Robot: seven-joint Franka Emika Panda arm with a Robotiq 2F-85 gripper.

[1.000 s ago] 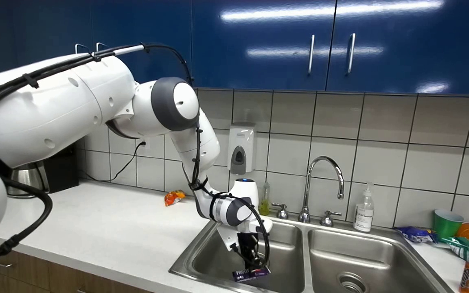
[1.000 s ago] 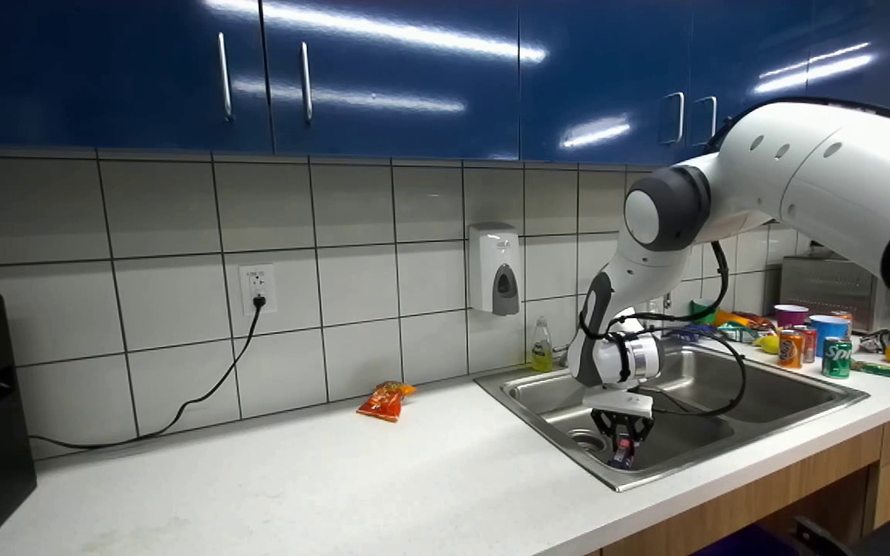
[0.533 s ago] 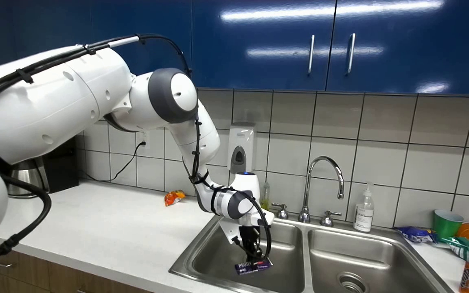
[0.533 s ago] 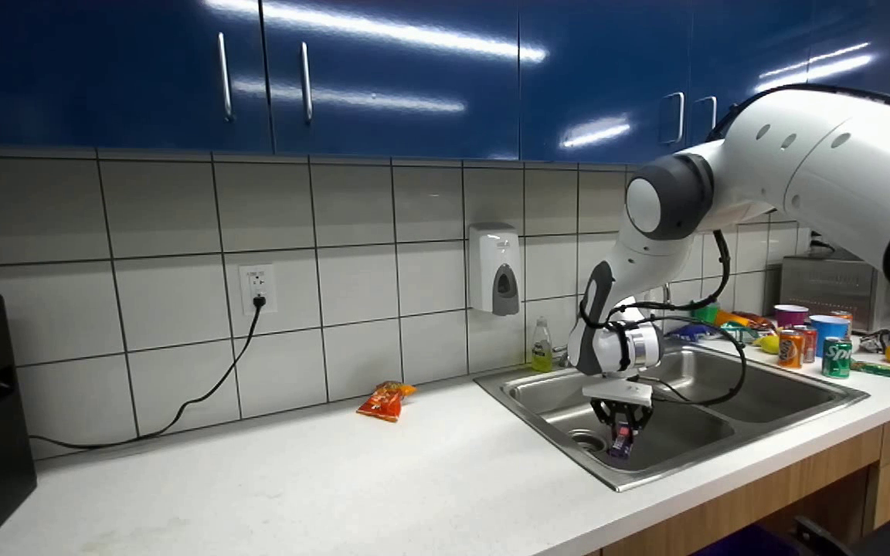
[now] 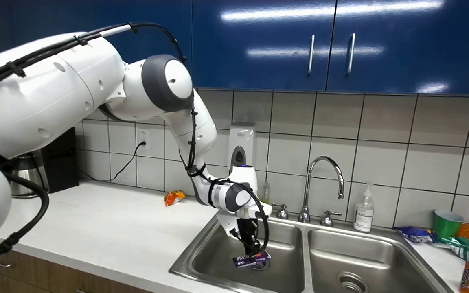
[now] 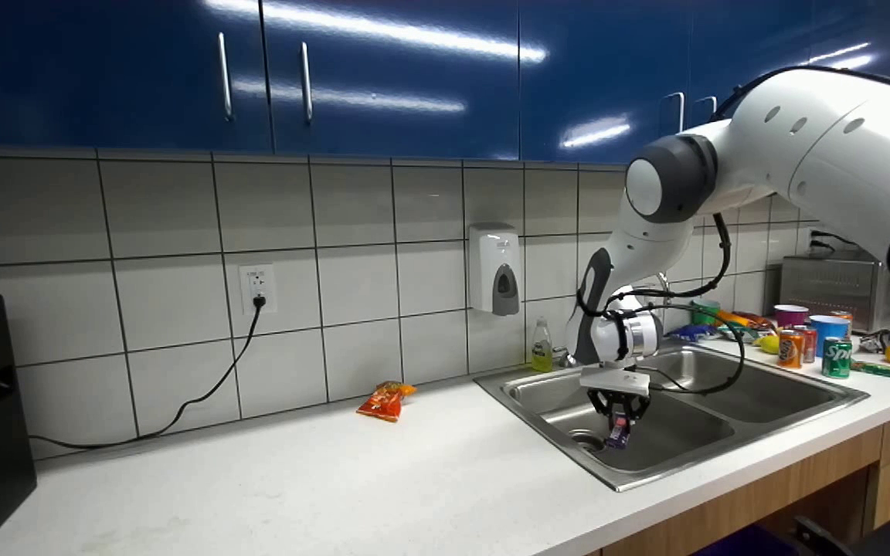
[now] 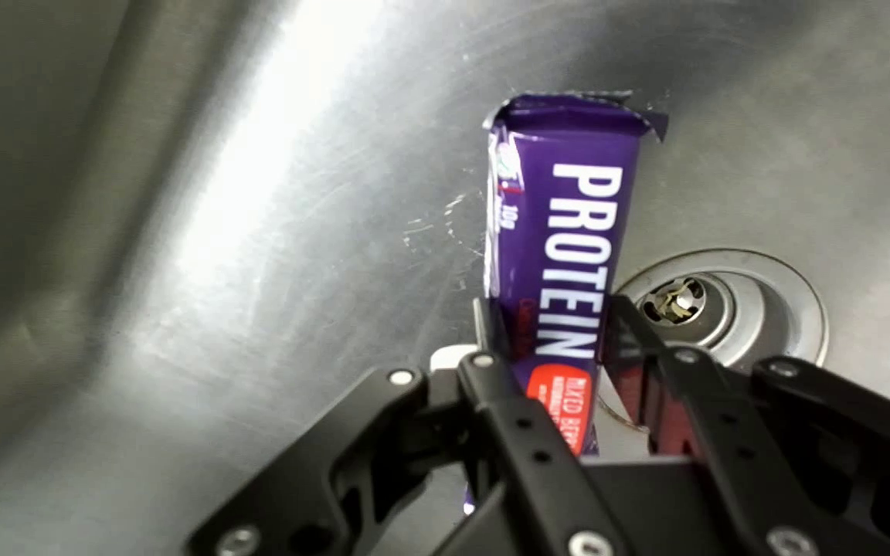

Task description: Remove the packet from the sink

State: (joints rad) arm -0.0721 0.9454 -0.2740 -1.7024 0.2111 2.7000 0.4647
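Note:
My gripper (image 7: 555,332) is shut on the packet, one finger against each long edge in the wrist view. The packet (image 7: 568,193) is purple with white PROTEIN lettering and a red patch; its lower part is hidden behind the fingers. In both exterior views the gripper (image 5: 251,251) (image 6: 619,421) points down and holds the packet (image 5: 243,261) (image 6: 616,440), slightly tilted, above the bottom of a basin. The stainless steel sink (image 5: 305,248) (image 6: 545,428) has two basins. The packet hangs inside the basin nearer the long counter, near its drain (image 5: 260,265) (image 7: 769,309).
The white counter (image 5: 108,228) (image 6: 321,494) runs beside the sink, with an orange bag (image 5: 174,197) (image 6: 386,401) on it. A chrome faucet (image 5: 307,187), soap bottle (image 5: 364,209) and green-yellow bottle (image 6: 541,347) stand behind. Cans (image 6: 790,349) and cups (image 6: 827,330) stand past the sink.
The gripper has risen with the packet in it, lifting it off the low part of the basin. The basin's drain now shows behind the packet. The upper arm has also risen.

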